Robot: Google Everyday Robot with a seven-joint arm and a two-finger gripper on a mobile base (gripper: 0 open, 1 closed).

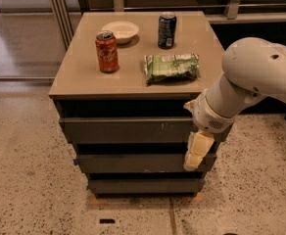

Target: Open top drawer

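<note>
The top drawer (126,129) is the widest of three dark grey-brown handleless fronts under the tan tabletop, with small pale scratches right of centre. It stands shut, a dark gap above it. My gripper (194,153) is cream-coloured and points down in front of the drawer stack's right end, its tip level with the middle drawer (133,163). The white arm (250,80) reaches in from the right and covers the top drawer's right end.
On the tabletop (74,77) stand a red soda can (107,51), a white bowl (119,31), a dark can (167,30) and a green snack bag (171,67). The bottom drawer (143,185) sits lowest. Speckled floor lies around; a metal frame stands behind.
</note>
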